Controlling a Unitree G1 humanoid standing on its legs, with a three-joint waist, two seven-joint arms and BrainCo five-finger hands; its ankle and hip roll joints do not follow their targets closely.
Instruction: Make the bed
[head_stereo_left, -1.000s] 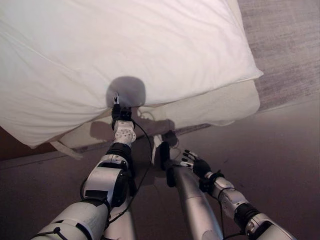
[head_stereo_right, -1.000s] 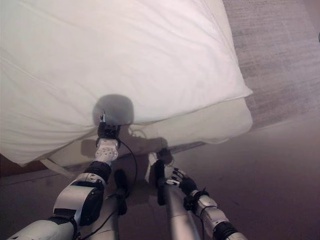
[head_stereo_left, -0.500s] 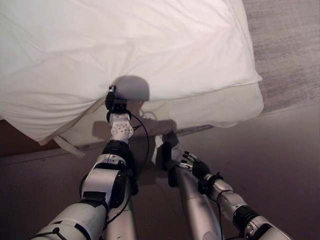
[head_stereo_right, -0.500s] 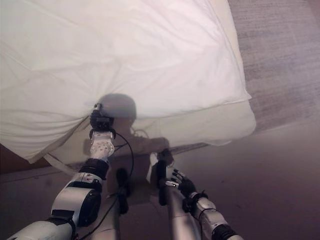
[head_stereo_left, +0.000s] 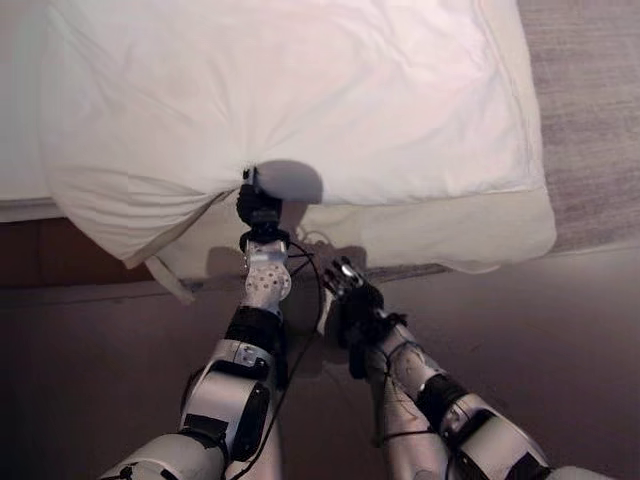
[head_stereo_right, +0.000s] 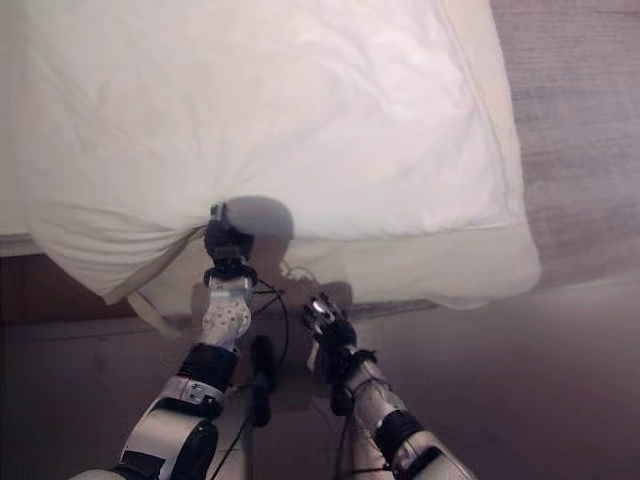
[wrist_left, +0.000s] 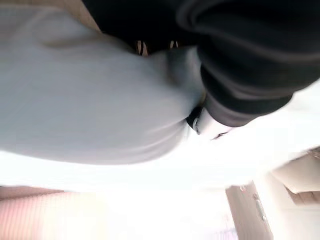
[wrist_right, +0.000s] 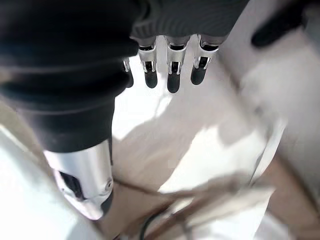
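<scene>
Since a second ago the whole view is shifting, so the camera is moving; beyond that, your left hand (head_stereo_left: 258, 207) has closed on the duvet's near edge and is higher up, and your right hand (head_stereo_left: 352, 292) is coming up from low beside the leg toward the bed.

Left hand is gripping the white duvet (head_stereo_left: 300, 90) at its near hem, creases fanning out from the grip point. In the left wrist view the cloth is bunching against the palm (wrist_left: 235, 65), fingers curled into it, so I'm reading that as a hold on the duvet.

Right hand is hanging just short of the mattress (head_stereo_left: 450, 225), fingers (wrist_right: 172, 75) straight and relaxed, holding nothing.

Duvet is lying over the bed, near edge overhanging the mattress, its left corner drooping over the side.

Handling, my read: soft, puffy, light, no stiffness. It's going to sag and fold wherever it isn't supported, and a one-point pull is only making a pucker. Smooth cover may be slipping through a loose pinch. You're better off taking the hem with the right hand too, well apart from the left, near the right corner, and pulling both evenly.
</scene>
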